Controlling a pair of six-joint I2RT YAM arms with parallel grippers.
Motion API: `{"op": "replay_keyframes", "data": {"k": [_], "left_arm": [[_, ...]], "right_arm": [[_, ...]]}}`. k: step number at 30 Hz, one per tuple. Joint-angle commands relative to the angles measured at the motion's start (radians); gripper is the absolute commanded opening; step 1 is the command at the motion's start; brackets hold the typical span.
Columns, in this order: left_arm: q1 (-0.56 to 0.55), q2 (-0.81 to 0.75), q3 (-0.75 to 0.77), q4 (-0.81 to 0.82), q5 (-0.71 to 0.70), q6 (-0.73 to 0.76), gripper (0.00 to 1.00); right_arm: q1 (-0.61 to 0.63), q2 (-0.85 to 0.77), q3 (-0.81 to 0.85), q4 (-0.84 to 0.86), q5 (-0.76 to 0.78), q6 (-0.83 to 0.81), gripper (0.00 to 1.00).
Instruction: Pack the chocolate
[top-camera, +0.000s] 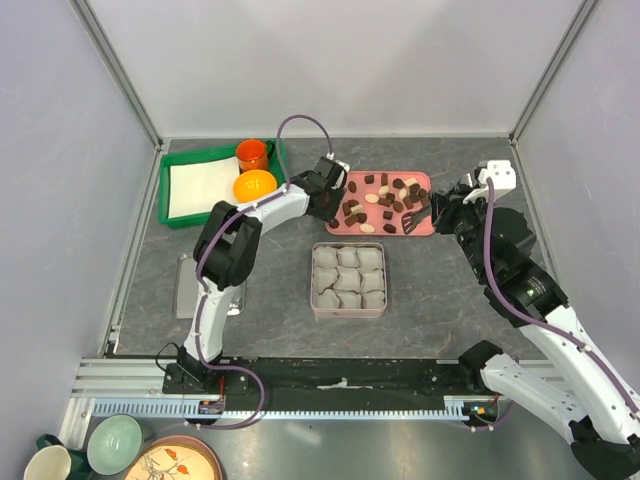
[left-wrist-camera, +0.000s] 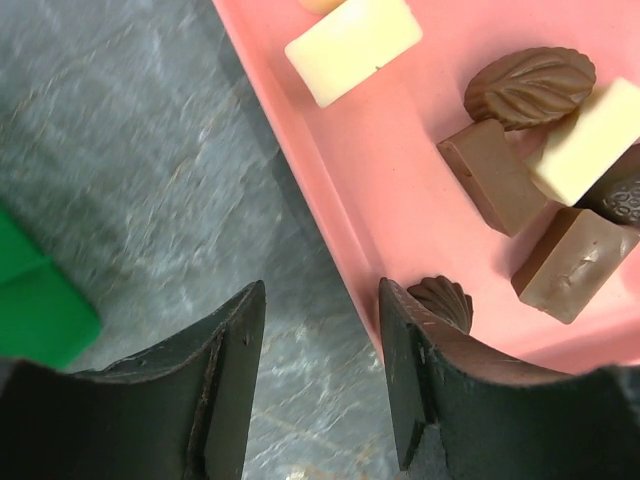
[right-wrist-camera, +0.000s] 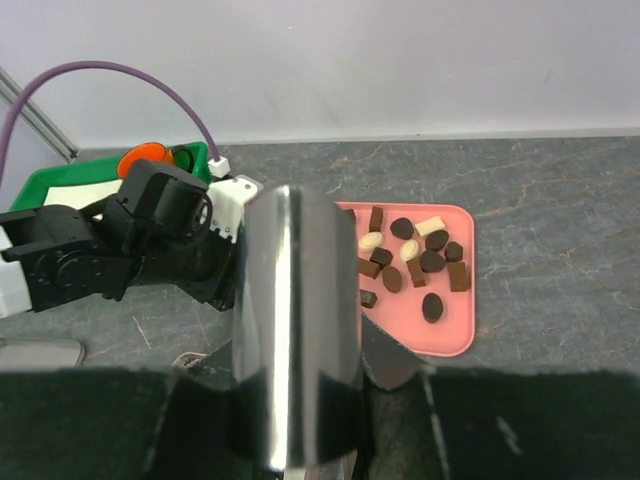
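Note:
Chocolate (top-camera: 385, 200) pieces, dark brown and cream, lie scattered in a pink tray (top-camera: 424, 180). My left gripper (top-camera: 337, 205) is at the tray's left edge, open. In the left wrist view the left gripper (left-wrist-camera: 320, 300) straddles the pink tray's (left-wrist-camera: 400, 180) rim: one finger over the table, the other inside next to a shell-shaped chocolate (left-wrist-camera: 445, 300). My right gripper (top-camera: 432, 210) is at the tray's right edge, shut on a shiny metal tool (right-wrist-camera: 295, 300) that blocks much of the right wrist view. A square tin (top-camera: 348, 312) with grey paper cups sits in front of the tray.
A green tray (top-camera: 172, 160) with white paper, an orange cup (top-camera: 252, 153) and an orange bowl (top-camera: 254, 185) stands at the back left. A flat metal lid (top-camera: 190, 285) lies left of the tin. Mugs and bowls (top-camera: 110, 445) sit off the table at the near left.

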Motion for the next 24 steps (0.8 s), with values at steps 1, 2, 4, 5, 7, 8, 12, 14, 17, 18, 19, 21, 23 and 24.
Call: {"op": "replay_keyframes", "data": {"k": [1, 2, 4, 5, 7, 8, 12, 14, 17, 18, 19, 21, 23, 24], "left_arm": [[0.001, -0.048, -0.124, -0.011, -0.014, 0.037, 0.56], [0.005, -0.061, -0.137, -0.007, -0.008, 0.034, 0.56], [0.013, -0.083, -0.183, 0.007, 0.009, 0.031, 0.56], [0.015, -0.107, -0.205, 0.018, 0.008, 0.032, 0.55], [0.015, -0.129, -0.261, 0.059, 0.018, 0.045, 0.55], [0.015, -0.149, -0.279, 0.071, 0.028, 0.051, 0.55], [0.019, -0.195, -0.368, 0.120, 0.086, 0.101, 0.44], [0.021, -0.213, -0.386, 0.130, 0.147, 0.111, 0.42], [0.021, -0.238, -0.409, 0.130, 0.176, 0.132, 0.40], [0.021, -0.244, -0.415, 0.130, 0.201, 0.143, 0.40], [0.021, -0.252, -0.420, 0.119, 0.210, 0.146, 0.40], [0.021, -0.263, -0.435, 0.111, 0.213, 0.151, 0.38], [0.021, -0.289, -0.457, 0.111, 0.232, 0.154, 0.36], [0.021, -0.298, -0.479, 0.113, 0.241, 0.164, 0.35]], "right_arm": [[-0.002, 0.012, -0.014, 0.034, 0.008, 0.003, 0.02], [-0.002, 0.015, -0.018, 0.034, -0.001, 0.003, 0.01], [0.000, 0.018, -0.026, 0.042, -0.003, 0.010, 0.00], [-0.002, 0.018, -0.031, 0.044, -0.004, 0.013, 0.00], [-0.002, 0.020, -0.038, 0.048, -0.008, 0.017, 0.00], [-0.002, 0.023, -0.041, 0.050, -0.014, 0.017, 0.00], [-0.002, 0.036, -0.051, 0.060, -0.030, 0.025, 0.00], [-0.002, 0.052, -0.048, 0.067, -0.044, 0.031, 0.00], [-0.002, 0.076, -0.034, 0.065, -0.075, 0.033, 0.00], [-0.002, 0.081, -0.031, 0.064, -0.081, 0.034, 0.00], [-0.002, 0.086, -0.023, 0.064, -0.093, 0.034, 0.00], [-0.002, 0.089, -0.017, 0.061, -0.100, 0.040, 0.00], [-0.002, 0.089, -0.012, 0.057, -0.113, 0.043, 0.00], [-0.002, 0.089, -0.011, 0.054, -0.115, 0.043, 0.00]]}}
